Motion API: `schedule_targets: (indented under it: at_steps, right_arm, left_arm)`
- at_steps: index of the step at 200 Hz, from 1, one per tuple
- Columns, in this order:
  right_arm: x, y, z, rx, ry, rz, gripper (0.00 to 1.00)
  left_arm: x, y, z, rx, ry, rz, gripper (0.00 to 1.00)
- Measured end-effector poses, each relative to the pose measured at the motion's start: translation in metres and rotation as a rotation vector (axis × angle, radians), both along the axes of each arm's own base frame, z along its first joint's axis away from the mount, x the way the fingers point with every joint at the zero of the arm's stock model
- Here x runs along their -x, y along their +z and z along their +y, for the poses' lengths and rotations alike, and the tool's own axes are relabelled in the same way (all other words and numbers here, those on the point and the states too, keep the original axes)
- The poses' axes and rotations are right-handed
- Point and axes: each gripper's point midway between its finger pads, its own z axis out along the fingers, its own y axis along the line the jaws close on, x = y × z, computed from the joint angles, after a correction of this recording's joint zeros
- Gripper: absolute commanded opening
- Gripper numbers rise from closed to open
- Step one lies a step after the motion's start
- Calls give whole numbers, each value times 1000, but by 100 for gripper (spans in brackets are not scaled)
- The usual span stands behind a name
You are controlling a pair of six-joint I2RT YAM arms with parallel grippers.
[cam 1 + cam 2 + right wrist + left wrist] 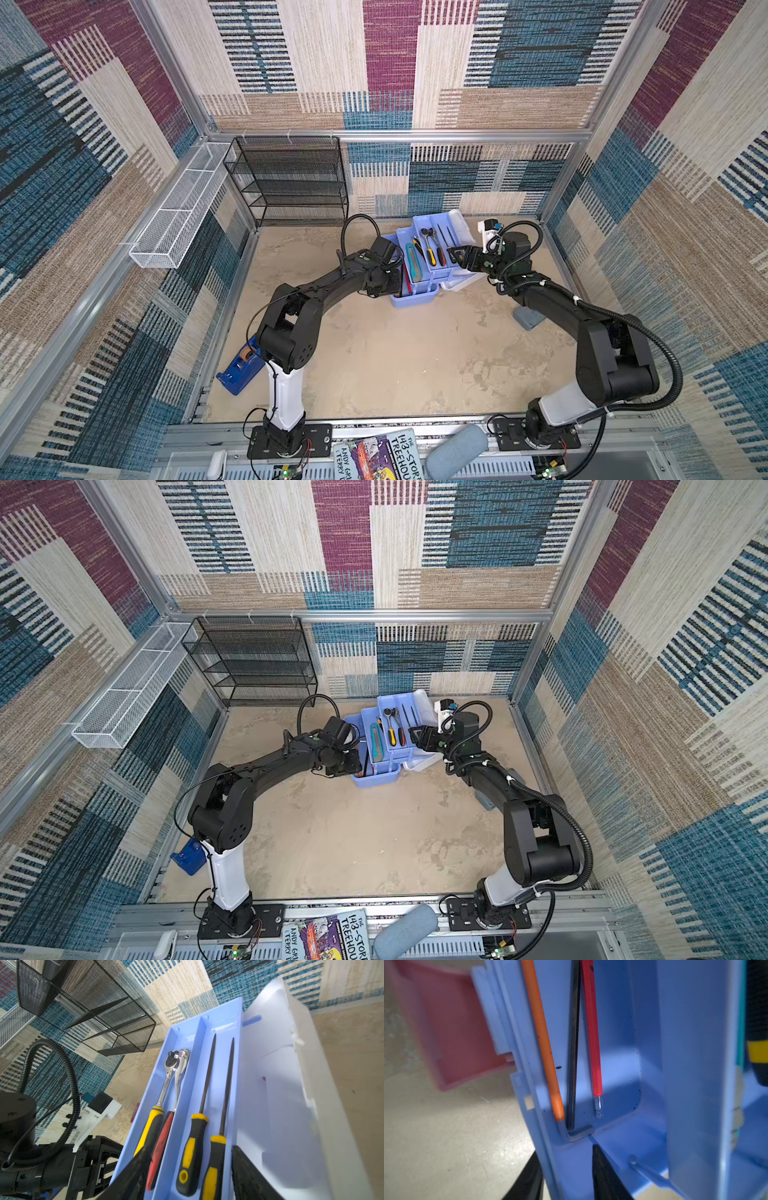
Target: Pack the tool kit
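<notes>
1. Both top views are bright and evenly lit. The light is diffuse and comes from overhead, so shadows on the surface [395,353] stay faint and soft-edged.
2. Wide-angle distortion stretches the patterned walls [685,688] and makes them lean outward toward the picture edges. Detail is softer in the corners.
3. The left wrist view is dimmer and soft overall. The pink latch [452,1028] is smeared out of focus. A shadow falls across the inside of the lavender-blue base [618,1076], beside a paler lit patch.
4. In the right wrist view the white lid [280,1084] glares, nearly washed out. The chrome ratchet heads [176,1057] carry sharp glints, and the tool handles nearest the lens blur.
</notes>
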Motion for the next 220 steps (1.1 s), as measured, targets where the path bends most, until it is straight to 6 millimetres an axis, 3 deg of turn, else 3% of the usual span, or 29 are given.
schedule_targets:
  at_steps: [105,149,174,220]
  right_arm:
    - [1,-2,23,64,-16,11,63]
    - [5,-12,24,98,-22,41,63]
    - [5,-8,28,92,1,22,63]
    - [8,-10,35,82,30,27,63]
  left_arm:
    - [14,5,10,14,41,-4,41]
    - [11,36,24,-23,88,-70,42]
    - [-2,58,14,21,86,-137,42]
    - [-3,47,13,14,85,-117,42]
